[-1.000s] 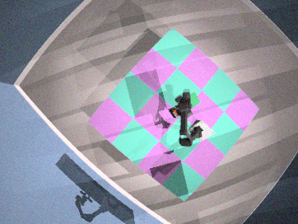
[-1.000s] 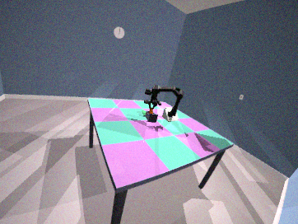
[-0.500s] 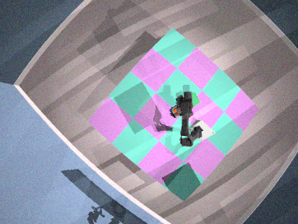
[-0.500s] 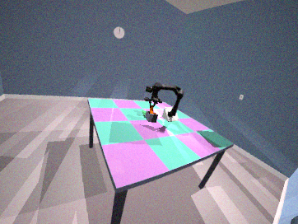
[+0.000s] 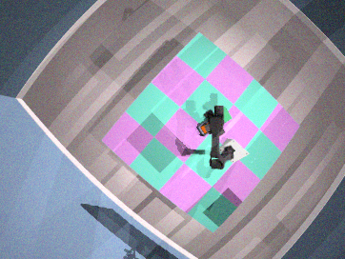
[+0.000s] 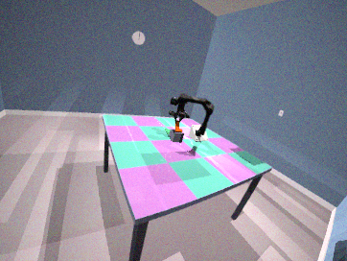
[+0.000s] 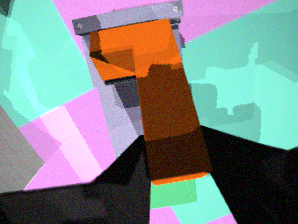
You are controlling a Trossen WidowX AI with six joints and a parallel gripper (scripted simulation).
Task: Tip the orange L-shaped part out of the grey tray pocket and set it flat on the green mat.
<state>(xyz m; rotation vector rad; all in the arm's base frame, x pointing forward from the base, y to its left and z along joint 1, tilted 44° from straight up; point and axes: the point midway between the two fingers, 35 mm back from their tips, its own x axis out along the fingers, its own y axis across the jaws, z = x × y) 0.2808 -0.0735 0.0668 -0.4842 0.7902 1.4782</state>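
My gripper (image 7: 171, 137) (image 6: 178, 119) is shut on the narrow end of the orange L-shaped part (image 7: 160, 50) (image 6: 178, 127) (image 5: 204, 129). In the wrist view the part's L-shaped end points away from the fingers, over the far end of the grey tray (image 7: 127, 19) (image 6: 176, 137). In the exterior view the part stands steeply above the tray, its held end up. Whether its lower end still touches the tray cannot be told. The part and the fingers hide much of the pocket. The green mat (image 7: 172, 195) (image 5: 227, 114) (image 6: 167, 130) lies beside the tray, partly hidden by the arm.
The arm (image 5: 215, 143) (image 6: 194, 100) reaches over from its white base plate (image 5: 241, 151), which stands on the pink and turquoise checkered table (image 5: 183, 188) (image 6: 153, 192). Shadows of the arm fall on the table around the tray.
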